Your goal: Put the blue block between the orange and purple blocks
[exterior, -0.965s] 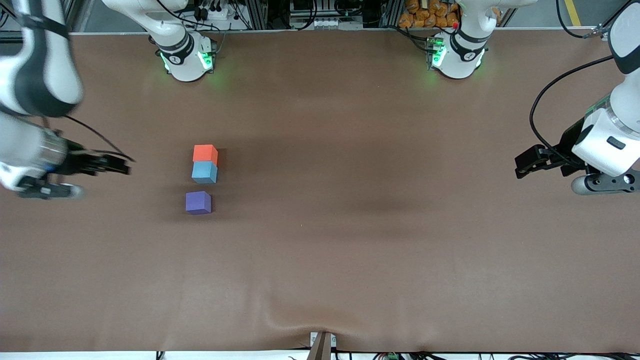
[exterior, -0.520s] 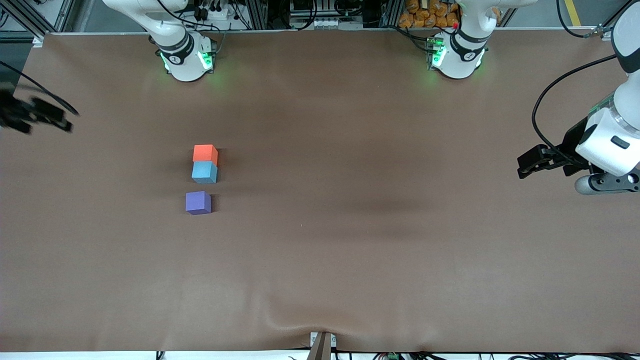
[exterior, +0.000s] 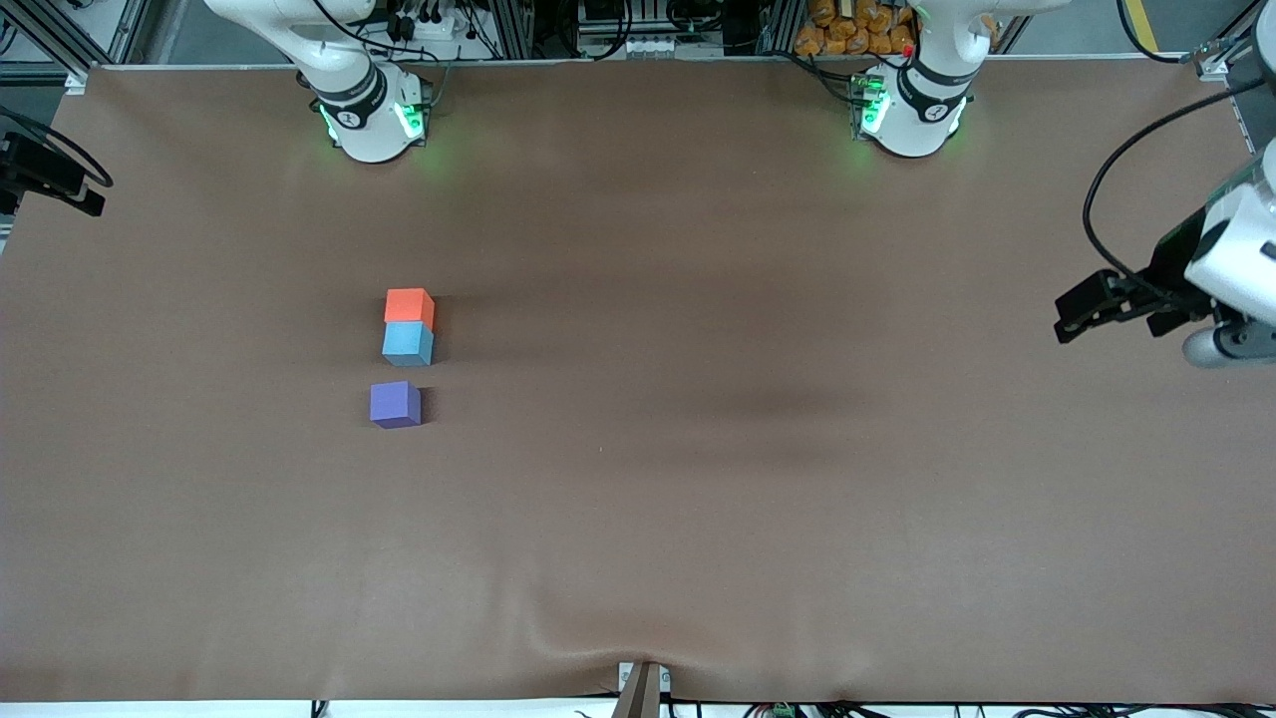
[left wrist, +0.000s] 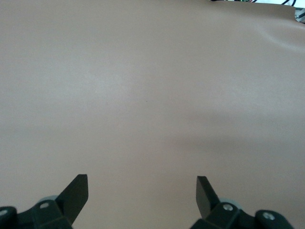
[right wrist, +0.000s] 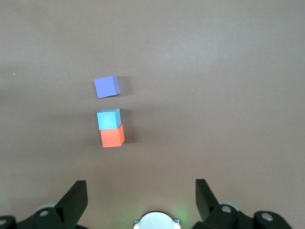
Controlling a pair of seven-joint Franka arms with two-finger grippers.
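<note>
Sky-blue block sits in line between the orange and purple blocks, both claws released and clear of it.

Front view: the blue block point(exterior: 407, 344) lies square on the brown table point(exterior: 698, 499), no long axis, its faces in line with the row; it touches the orange block point(exterior: 410, 307), which is farther from the camera, with a small gap to the purple block point(exterior: 395, 404), which is nearer. Nothing stands around the row. The right gripper point(exterior: 45, 179) hangs at the right arm's end of the table, the left gripper point(exterior: 1087, 309) over the left arm's end.
Left wrist view: spread fingers point(left wrist: 76, 193) over bare table.
Right wrist view: spread fingers point(right wrist: 74, 200) high over the three blocks, holding nothing.
</note>
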